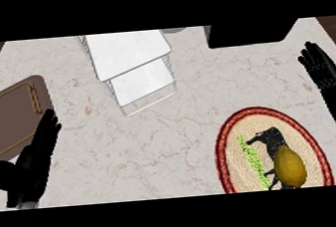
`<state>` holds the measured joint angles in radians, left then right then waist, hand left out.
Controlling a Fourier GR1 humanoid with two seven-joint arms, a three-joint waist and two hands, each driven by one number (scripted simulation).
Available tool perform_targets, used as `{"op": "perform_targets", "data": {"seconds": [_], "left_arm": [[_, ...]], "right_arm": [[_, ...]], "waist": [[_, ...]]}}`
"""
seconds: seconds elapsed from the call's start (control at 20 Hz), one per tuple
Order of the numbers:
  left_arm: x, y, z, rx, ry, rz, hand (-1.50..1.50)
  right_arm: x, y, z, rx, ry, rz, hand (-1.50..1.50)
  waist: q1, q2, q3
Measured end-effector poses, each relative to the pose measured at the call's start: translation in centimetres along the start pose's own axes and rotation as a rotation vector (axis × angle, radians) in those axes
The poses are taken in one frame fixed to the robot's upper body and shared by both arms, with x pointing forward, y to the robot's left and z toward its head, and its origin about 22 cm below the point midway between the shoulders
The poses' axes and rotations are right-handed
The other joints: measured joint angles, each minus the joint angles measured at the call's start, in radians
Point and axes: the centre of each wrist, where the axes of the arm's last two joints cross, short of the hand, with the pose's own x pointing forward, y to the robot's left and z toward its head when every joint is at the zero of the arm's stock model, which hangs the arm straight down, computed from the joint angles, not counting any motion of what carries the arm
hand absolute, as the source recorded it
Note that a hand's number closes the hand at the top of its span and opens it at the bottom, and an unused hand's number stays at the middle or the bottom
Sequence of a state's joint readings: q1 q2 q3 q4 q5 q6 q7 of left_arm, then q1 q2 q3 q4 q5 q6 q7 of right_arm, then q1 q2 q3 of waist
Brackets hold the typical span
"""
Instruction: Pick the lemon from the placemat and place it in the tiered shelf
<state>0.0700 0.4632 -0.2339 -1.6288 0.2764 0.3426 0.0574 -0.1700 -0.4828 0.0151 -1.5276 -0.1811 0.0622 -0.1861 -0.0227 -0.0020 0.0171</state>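
head view | right hand (324, 73) raised at the right edge, fingers straight and spread, holding nothing | left hand (29, 164) low at the left edge, fingers extended, empty | lemon (290, 166) lies on the oval placemat (230, 140), below and just inward of the right hand | tiered shelf (131, 63) up-left of it, across bare counter (165, 140) | brown tray (12, 112) just above the left hand

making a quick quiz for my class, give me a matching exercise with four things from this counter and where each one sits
Things:
1. lemon
2. tiered shelf
3. left hand
4. brown tray

Places:
A. top middle of the counter
B. left edge, holding a small round item
C. on the oval placemat, lower right
D. lower left, open over the counter

Pairs: 1-C, 2-A, 3-D, 4-B
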Motion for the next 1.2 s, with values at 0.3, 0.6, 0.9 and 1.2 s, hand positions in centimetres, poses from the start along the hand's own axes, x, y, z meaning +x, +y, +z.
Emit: {"op": "perform_targets", "data": {"seconds": [0.3, 0.6, 0.9, 1.2], "left_arm": [[3.8, 0.6, -2.9, -0.009, -0.082, 0.021, 0.00], [5.1, 0.4, -4.1, -0.041, -0.086, 0.074, 0.00], [5.0, 0.3, -5.4, -0.070, -0.084, 0.089, 0.00], [5.9, 0.0, -6.3, -0.077, -0.082, 0.086, 0.00]], "right_arm": [[-0.2, -5.3, 2.3, -0.185, 0.008, -0.090, 1.50], [-3.7, -7.9, 6.4, -0.431, 0.214, -0.308, -1.50], [-2.2, -9.7, 9.8, -0.325, 0.132, -0.424, -1.50], [2.9, -12.5, 10.3, -0.046, 0.287, -0.242, -1.50]], "waist": [[-0.004, 0.001, -0.013], [-0.018, 0.003, -0.015], [-0.004, 0.000, -0.017], [-0.007, -0.001, -0.019]]}}
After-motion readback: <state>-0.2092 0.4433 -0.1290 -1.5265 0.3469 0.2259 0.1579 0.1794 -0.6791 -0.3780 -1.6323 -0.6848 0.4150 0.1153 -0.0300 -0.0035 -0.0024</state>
